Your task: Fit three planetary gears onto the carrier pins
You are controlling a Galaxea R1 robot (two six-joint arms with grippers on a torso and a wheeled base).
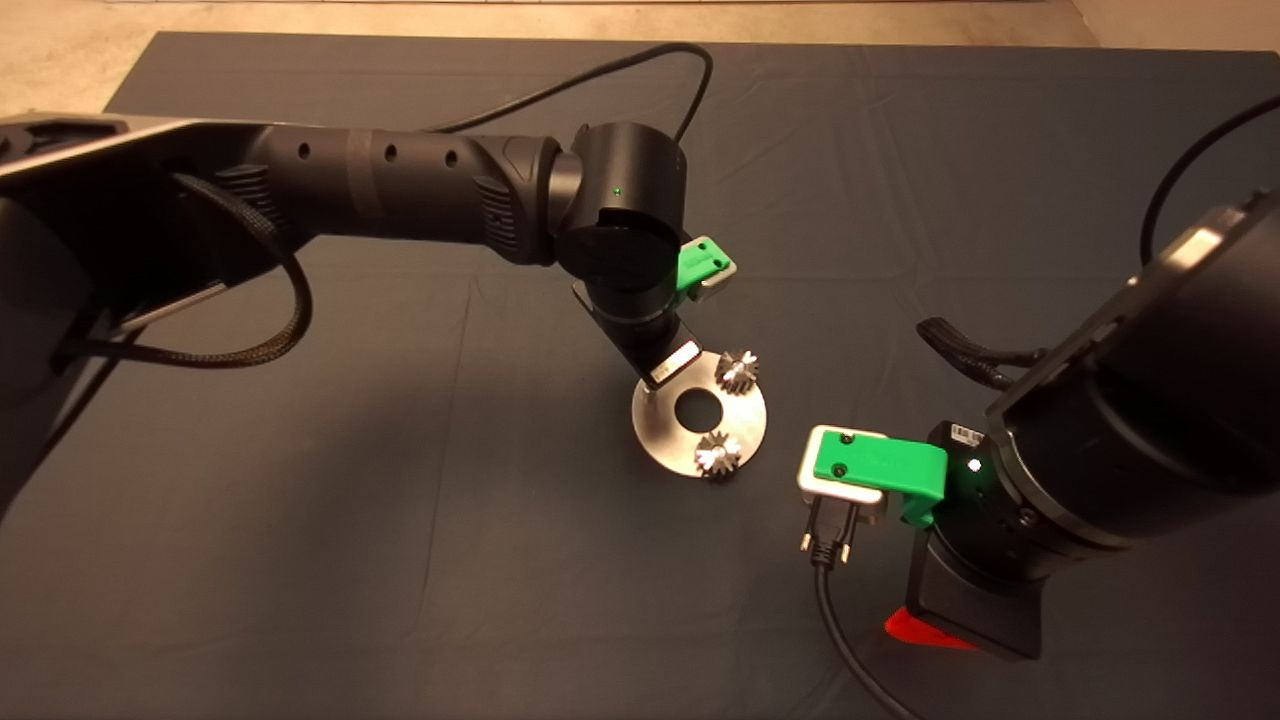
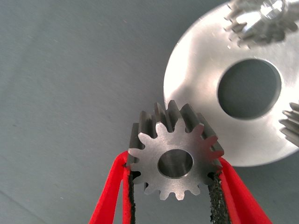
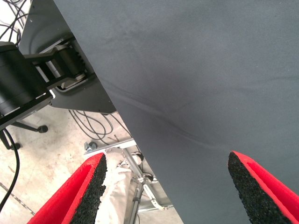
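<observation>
The left end effector (image 2: 173, 179) grips the third gear (image 2: 174, 156) at the disc (image 2: 196, 107) edge. Centre its bore over the bare pin, then lower squarely. The right end effector (image 3: 168, 186) idles, spread wide.

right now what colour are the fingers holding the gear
Red fingers with black pads, clearest in the left wrist view.

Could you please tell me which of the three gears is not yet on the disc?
The gear pinched in the left gripper, held beside the disc. The other two gears already sit on the disc.
</observation>
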